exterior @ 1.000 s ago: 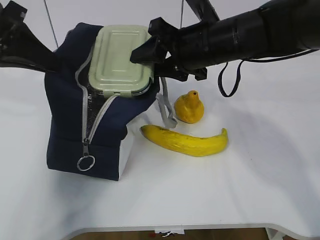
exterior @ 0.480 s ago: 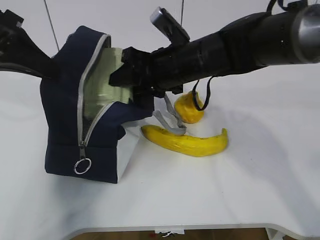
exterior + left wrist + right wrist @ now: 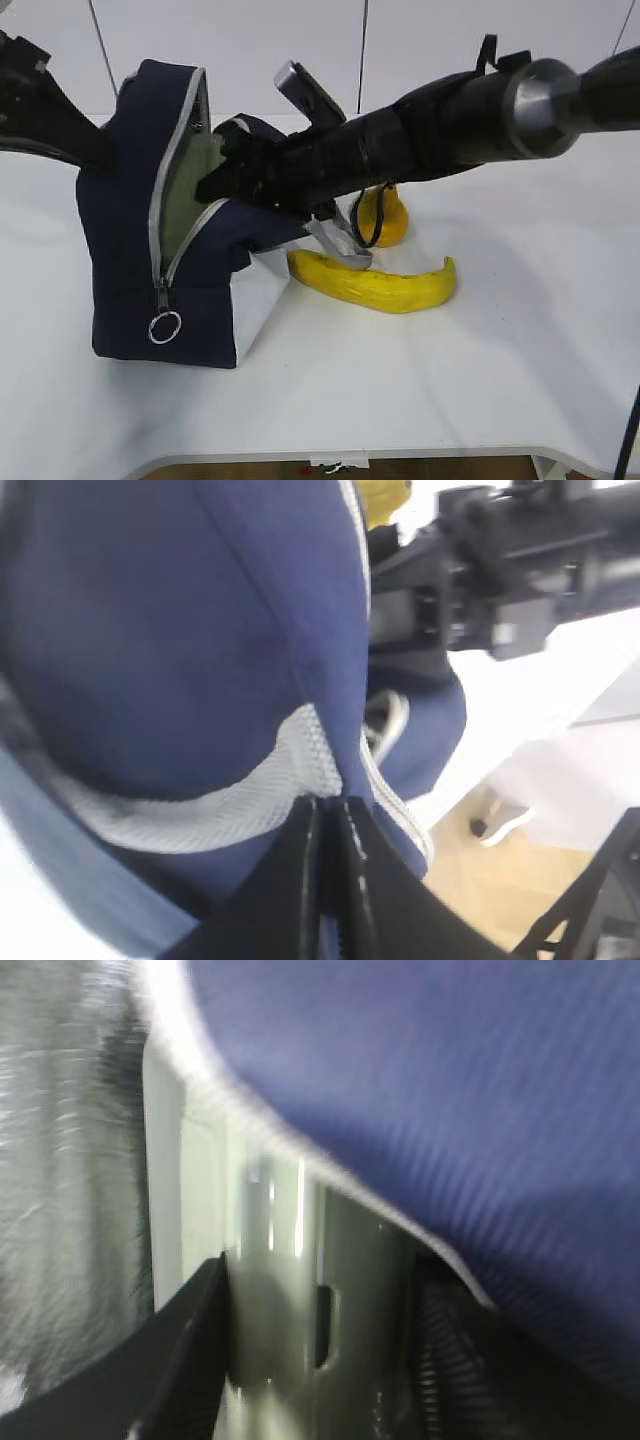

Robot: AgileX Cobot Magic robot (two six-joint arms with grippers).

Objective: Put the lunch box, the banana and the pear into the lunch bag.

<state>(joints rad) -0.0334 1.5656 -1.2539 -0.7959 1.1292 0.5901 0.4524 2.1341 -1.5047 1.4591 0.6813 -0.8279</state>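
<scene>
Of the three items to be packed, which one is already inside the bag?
The lunch box, green lid showing through the bag's open zipper; the banana and pear lie outside on the table.

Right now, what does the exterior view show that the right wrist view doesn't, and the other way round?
Only the exterior view shows the banana and the pear lying on the table outside the lunch bag. Only the right wrist view shows the right pincer clamped on the lunch box, up close. Both show the bag's navy fabric and the sage-green lid inside its opening.
</scene>
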